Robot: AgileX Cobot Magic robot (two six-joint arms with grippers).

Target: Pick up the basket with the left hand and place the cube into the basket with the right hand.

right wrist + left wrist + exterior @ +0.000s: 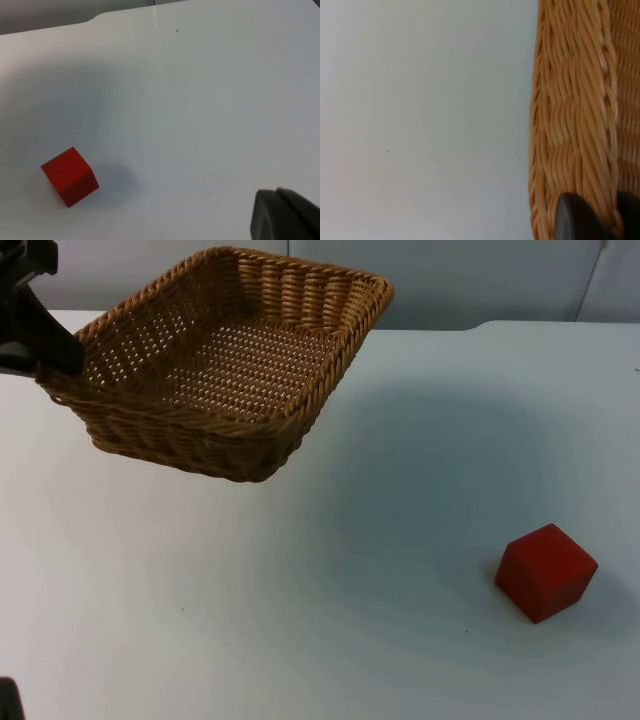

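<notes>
holding the wicker basket (235,360) by its rim, we see the left gripper (45,345) closed on the weave at the basket's left edge, with the basket tilted and lifted off the white table (300,620). in the left wrist view a fingertip (575,217) presses the rim. the red cube (545,571) sits on the table, well apart from the basket. of the right gripper (285,215) we cannot tell the opening; it hangs near the cube.

The basket (225,360) is woven wicker, tan and rough, with an open lattice floor and a braided rim that has a slight sheen. The cube (545,571) looks matt red, smooth-faced, its material unclear. The bench (330,600) is smooth white with a dull finish.
</notes>
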